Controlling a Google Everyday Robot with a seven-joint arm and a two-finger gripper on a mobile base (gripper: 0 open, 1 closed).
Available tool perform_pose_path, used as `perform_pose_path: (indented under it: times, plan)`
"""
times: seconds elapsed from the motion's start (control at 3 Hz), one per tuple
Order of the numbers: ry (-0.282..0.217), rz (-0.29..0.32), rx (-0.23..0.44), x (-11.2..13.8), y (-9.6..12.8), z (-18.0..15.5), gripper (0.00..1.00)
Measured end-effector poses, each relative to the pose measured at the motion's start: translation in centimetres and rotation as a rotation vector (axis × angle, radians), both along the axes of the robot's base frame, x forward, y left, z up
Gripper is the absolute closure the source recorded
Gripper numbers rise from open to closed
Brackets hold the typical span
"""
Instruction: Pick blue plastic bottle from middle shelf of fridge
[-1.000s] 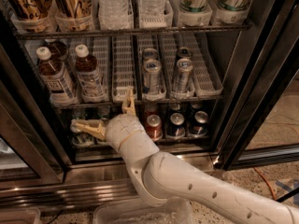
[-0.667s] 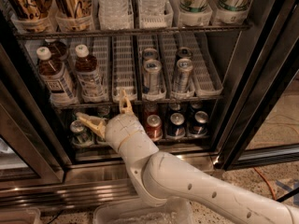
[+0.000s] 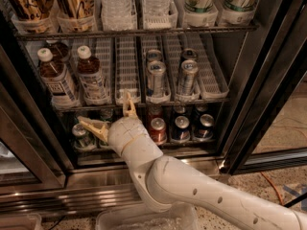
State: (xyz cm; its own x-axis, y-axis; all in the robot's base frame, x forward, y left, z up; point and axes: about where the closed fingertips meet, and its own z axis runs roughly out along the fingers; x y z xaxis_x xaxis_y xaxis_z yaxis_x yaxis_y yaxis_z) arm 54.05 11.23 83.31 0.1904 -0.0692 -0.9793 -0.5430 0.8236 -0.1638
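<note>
Two small clear bottles with white caps, dark drink and white bluish labels stand at the left of the middle shelf [image 3: 124,61]: one blue plastic bottle [image 3: 91,75] and a second [image 3: 55,78] to its left. The shelf is a dark wire rack with white slotted lane trays inside the fridge [image 3: 259,80]. My gripper [image 3: 108,114] is open and empty, just below the shelf's front edge, under and slightly right of the bottles. One finger [image 3: 128,104] points up, the other [image 3: 93,127] points left.
Tall silver cans [image 3: 156,75] stand in the middle shelf's centre lanes. Short green, red and blue cans [image 3: 181,126] fill the rack below. Large cans and bottles [image 3: 72,1] crowd the top shelf. Black door frames [image 3: 268,95] stand on both sides; a steel base [image 3: 72,195] runs below.
The gripper has closed slightly. The bottles and cans have not moved.
</note>
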Motion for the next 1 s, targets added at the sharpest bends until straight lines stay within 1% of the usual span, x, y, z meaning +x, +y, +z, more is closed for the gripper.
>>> perform_pose_path:
  times: [0.33,0.67,1.0]
  plan:
    - [0.000,0.000,0.000,0.01,0.01,0.00,0.29]
    - [-0.002,0.011,-0.006,0.33,0.39,-0.06,0.32]
    - [-0.008,0.016,-0.019,0.87,0.52,-0.03,0.27]
